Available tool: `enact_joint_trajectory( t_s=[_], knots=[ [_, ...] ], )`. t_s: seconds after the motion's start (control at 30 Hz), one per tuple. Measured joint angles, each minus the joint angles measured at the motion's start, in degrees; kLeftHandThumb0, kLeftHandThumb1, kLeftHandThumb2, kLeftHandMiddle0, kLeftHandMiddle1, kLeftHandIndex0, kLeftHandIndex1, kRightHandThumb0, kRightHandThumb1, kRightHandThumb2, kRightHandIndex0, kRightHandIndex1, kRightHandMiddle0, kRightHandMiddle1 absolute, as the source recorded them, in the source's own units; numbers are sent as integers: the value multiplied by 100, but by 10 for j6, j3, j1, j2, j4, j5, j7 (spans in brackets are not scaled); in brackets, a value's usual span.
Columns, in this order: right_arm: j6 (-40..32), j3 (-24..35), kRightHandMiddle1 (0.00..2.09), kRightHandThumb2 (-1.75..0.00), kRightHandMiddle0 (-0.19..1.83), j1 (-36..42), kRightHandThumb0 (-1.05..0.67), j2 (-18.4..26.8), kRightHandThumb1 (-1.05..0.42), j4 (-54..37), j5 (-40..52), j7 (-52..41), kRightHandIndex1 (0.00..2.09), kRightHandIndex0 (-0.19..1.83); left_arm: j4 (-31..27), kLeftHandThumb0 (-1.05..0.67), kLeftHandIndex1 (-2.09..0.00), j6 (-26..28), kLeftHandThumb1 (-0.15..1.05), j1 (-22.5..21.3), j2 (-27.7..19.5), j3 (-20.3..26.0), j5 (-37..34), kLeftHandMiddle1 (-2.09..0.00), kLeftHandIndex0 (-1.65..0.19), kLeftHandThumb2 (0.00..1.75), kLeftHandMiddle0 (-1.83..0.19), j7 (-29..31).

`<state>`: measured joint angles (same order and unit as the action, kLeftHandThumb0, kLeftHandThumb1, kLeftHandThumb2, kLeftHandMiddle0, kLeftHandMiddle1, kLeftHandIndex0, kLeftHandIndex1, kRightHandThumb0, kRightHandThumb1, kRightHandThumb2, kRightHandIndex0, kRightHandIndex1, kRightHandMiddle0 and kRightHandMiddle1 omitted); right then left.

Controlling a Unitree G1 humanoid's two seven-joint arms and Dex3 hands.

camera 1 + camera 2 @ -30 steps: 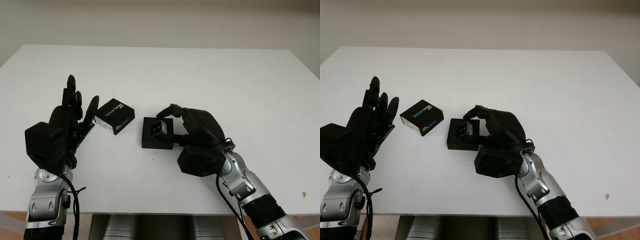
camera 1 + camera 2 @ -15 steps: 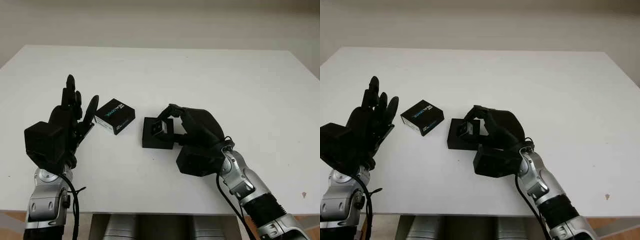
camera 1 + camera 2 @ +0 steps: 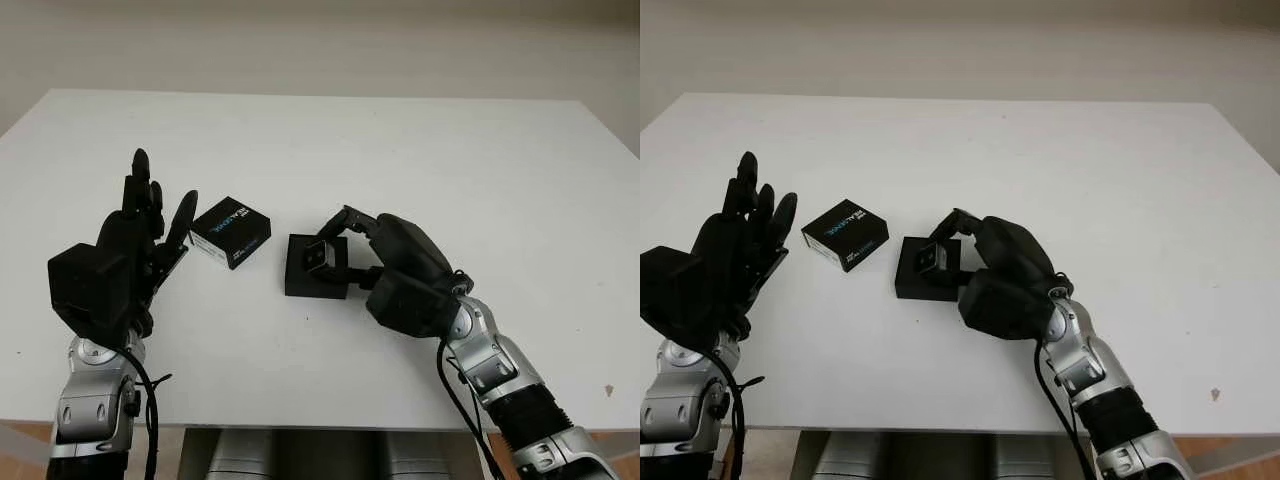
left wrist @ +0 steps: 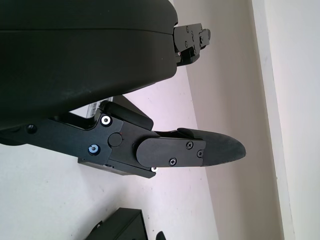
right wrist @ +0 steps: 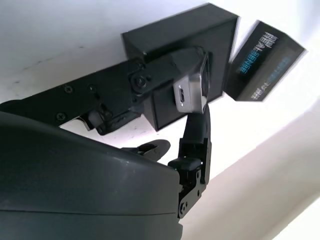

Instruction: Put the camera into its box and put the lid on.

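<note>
"Where is the camera (image 3: 319, 256)?"

"The right hand (image 3: 385, 262) holds it with its fingers. It is over the open black box (image 3: 316, 267), near the middle of the white table (image 3: 420, 160). I cannot tell if it sits all the way in."

"And the lid (image 3: 230, 231)?"

"It lies on the table just left of the box, not on it."

"What about the left hand (image 3: 135, 240)?"

"It is open and holds nothing. It is up near the lid, on the left."

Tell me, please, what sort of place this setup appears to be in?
Probably a lab or test bench: a bare white table against a plain wall, with just a small camera held by the right hand, its box and lid.
</note>
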<state>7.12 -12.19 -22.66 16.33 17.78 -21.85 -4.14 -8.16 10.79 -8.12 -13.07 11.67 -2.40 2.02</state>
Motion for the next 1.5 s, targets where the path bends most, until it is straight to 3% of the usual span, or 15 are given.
enact_joint_trajectory(
  t_s=[0.57,1.5],
  knots=[
    [-44,31,161,-5,40,-10,-42,-12,-91,-91,57,-36,6,47,0,-70,-5,5,105,1,0,0,-5,-5,17,37,13,1],
    [-74,36,167,-5,38,-22,-42,-31,-90,-11,97,-61,3,40,-4,-71,-5,5,105,2,0,-2,5,-5,16,38,12,1]
  ],
)
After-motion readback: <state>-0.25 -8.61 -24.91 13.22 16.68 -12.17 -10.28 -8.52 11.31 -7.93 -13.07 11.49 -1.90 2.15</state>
